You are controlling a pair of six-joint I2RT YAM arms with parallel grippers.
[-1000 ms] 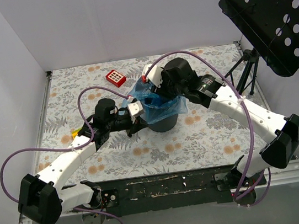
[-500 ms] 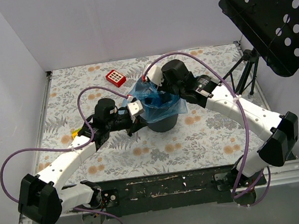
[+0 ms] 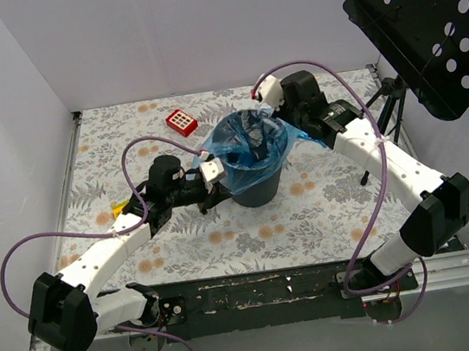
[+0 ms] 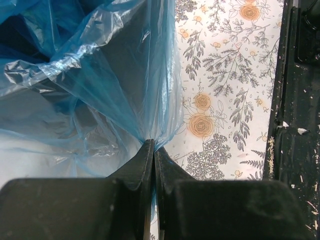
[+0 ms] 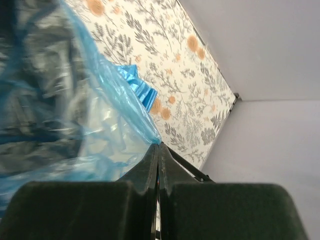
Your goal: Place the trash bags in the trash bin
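The dark trash bin stands mid-table with a translucent blue trash bag spread across its mouth and sagging inside. My left gripper is at the bin's left side, shut on the bag's edge. In the left wrist view the film bunches into the closed left gripper. My right gripper is at the bin's far right rim, also shut on the bag's edge. In the right wrist view the film runs into the closed right gripper. A brighter blue fold shows behind the film; I cannot tell if it is separate.
A red-and-white keypad tile lies at the back left. A small yellow block sits beside the left arm. A black perforated music stand on a tripod occupies the back right corner.
The right gripper has moved from over the bin's left back to its right back rim and shut on the bag's edge, drawing the bag wider open. The left arm has stayed put.
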